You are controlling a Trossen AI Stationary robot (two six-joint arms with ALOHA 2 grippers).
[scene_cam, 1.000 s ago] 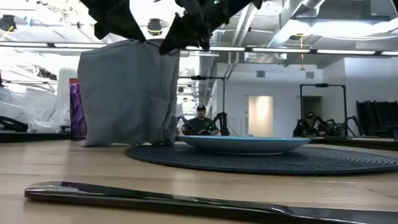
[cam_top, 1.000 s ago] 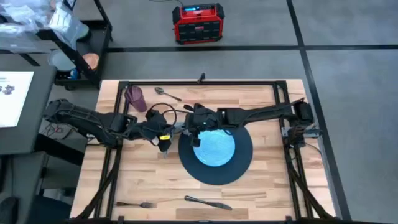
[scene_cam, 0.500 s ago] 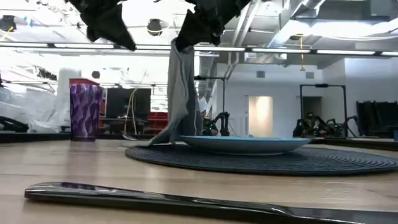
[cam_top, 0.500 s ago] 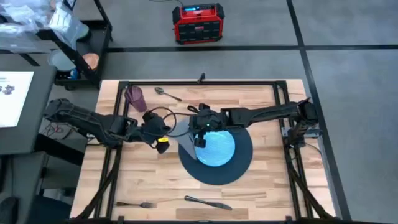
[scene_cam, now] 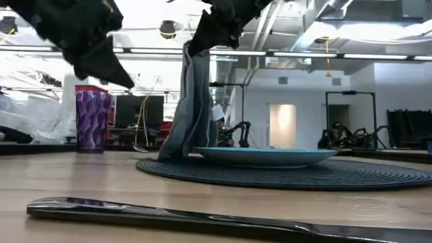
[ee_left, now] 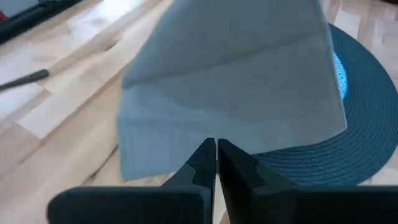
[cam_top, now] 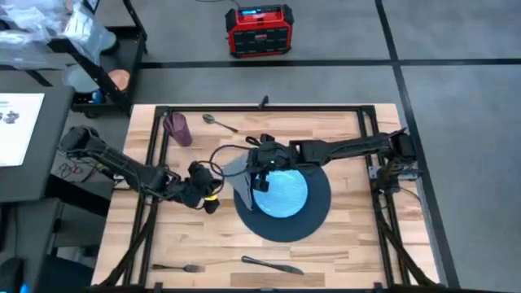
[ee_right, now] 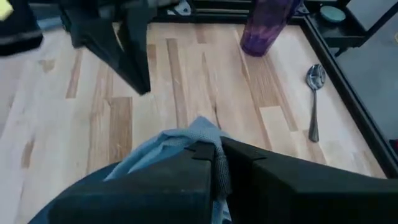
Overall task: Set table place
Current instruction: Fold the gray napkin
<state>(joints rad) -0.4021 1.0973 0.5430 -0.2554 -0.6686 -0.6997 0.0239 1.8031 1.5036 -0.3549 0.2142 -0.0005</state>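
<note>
The grey napkin [scene_cam: 192, 101] hangs as a narrow drape from my right gripper [cam_top: 259, 166], which is shut on its top above the left rim of the light blue plate [cam_top: 285, 194]. The plate lies on the round dark mat [cam_top: 313, 218] on the wooden table [cam_top: 350, 252]. My left gripper [ee_left: 216, 148] is shut with nothing in it. It hovers left of the mat, a short way from the napkin [ee_left: 236, 81], and shows in the high view [cam_top: 213, 198]. My right gripper pinches the napkin's bunched top end [ee_right: 200, 129] between its two fingers, coming from above. The cloth hangs slack below the fingers in folds. Its lower end [scene_cam: 174, 154] rests on the mat's left edge beside the plate.
A purple cup [cam_top: 177, 129] and a spoon [cam_top: 218, 122] stand at the far left of the table. A fork [cam_top: 175, 267] and a knife [cam_top: 273, 264] lie along the near edge. Bare wood lies to the right of the mat.
The napkin was spread wide between both grippers. My left gripper has let go of its corner and drawn back toward the table's near-left, lower down. The freed side has swung in, so the napkin now hangs narrow from my right gripper.
</note>
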